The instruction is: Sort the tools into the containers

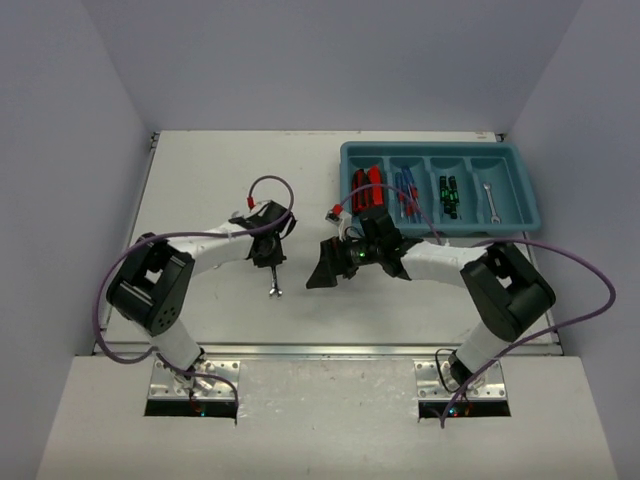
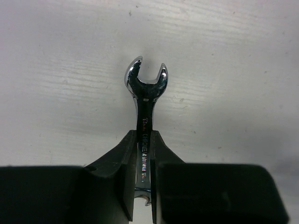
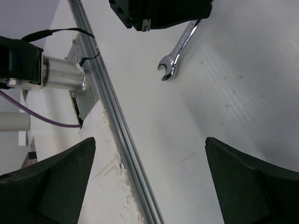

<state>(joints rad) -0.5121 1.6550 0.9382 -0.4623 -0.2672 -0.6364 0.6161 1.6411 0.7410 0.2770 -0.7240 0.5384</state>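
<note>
Near the middle of the table [image 1: 200, 180], a small silver wrench [image 2: 145, 88] is clamped by its shank in the left pincer [image 2: 142, 186], its open end pointing toward the near edge. To its right, the right pincer [image 1: 345, 262] is spread wide and nothing is held in it. At the far right corner, the teal tray [image 1: 520, 215] is already loaded: red-and-black tools [image 1: 366, 188], blue-handled screwdrivers [image 1: 405, 190], black screwdrivers with green marks [image 1: 449, 193] and one wrench [image 1: 490, 202], each kind in its own compartment. Judging from this, only the gripped wrench remains to be sorted.
</note>
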